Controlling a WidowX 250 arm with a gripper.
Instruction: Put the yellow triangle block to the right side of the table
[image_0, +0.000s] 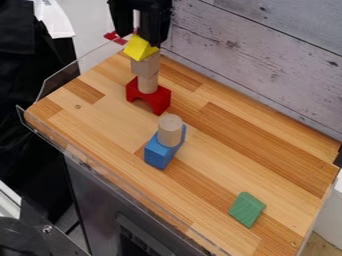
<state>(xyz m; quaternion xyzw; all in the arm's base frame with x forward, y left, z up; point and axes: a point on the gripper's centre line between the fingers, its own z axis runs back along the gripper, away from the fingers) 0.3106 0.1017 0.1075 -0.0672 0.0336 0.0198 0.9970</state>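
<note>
The yellow triangle block sits on top of a stack near the table's upper left corner. Under it are a square wooden block, a wooden cylinder and a red arch block at the base. My black gripper hangs over the stack from the top edge, its two fingers apart and a gap showing between them. The tips are right at the upper part of the yellow block, the right one overlapping its edge; whether they touch it I cannot tell.
A blue block with a wooden cylinder stands mid-table. A green block lies at the lower right. A grey plank wall runs behind, and a clear rim borders the left and front edges.
</note>
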